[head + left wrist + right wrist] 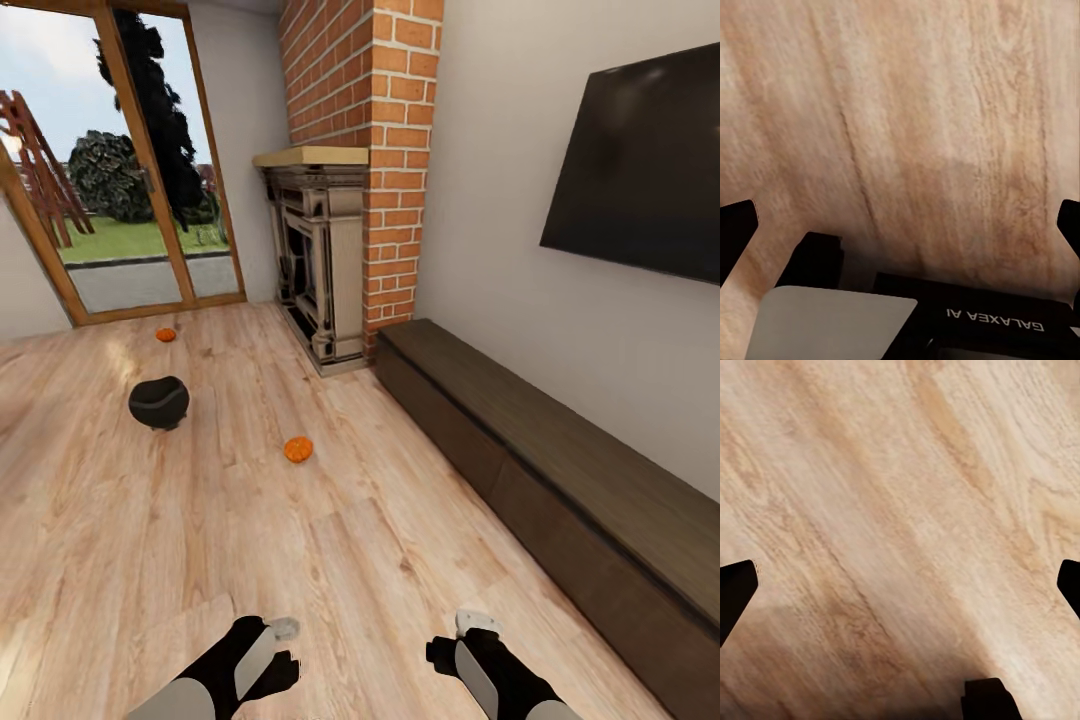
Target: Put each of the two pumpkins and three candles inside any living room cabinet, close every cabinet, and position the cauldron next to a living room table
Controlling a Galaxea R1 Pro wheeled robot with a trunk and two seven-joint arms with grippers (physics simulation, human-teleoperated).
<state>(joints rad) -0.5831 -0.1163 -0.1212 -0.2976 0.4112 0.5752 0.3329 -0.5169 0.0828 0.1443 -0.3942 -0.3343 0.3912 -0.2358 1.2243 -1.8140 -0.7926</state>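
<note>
Both hands, the left hand (pixel 283 650) and right hand (pixel 455 640), hang spread and empty at the bottom of the frame, and the nearer small round orange pumpkin (pixel 298 449) sits on the pale wood floor (pixel 150 520) straight ahead, mid-frame, a bit closer to the left one.

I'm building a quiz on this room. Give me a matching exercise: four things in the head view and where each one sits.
Things:
1. cauldron
2. nearer pumpkin
3. farther pumpkin
4. cabinet

Places:
A. along the wall under the TV
B. on the floor near the glass door
C. on the floor between the two pumpkins
D. on the floor between cauldron and cabinet

Pairs: 1-C, 2-D, 3-B, 4-A
</note>
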